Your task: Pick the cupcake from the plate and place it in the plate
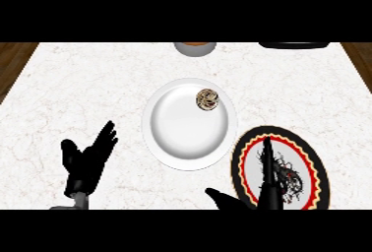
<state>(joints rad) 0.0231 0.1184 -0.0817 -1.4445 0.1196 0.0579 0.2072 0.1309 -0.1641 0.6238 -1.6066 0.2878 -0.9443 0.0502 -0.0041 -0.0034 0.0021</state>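
The cupcake [208, 100] sits at the white plate's [181, 147] far right rim, and my right hand [267, 172], fingers straight and empty over the patterned plate [316, 167], could knock it off on a careless reach.

No readable text, labels, brands or numbers anywhere I can see. The round patterned plate with black rim, red-and-yellow zigzag ring and dark central motif [314, 165], near right under my right hand [270, 177], carries decoration only, no letters. The plain white round plate [174, 142] in the middle is unmarked. The small brown-and-cream swirled cupcake [208, 100] on its far right part shows a pattern, not writing. White marble counter [73, 88]: veining only.
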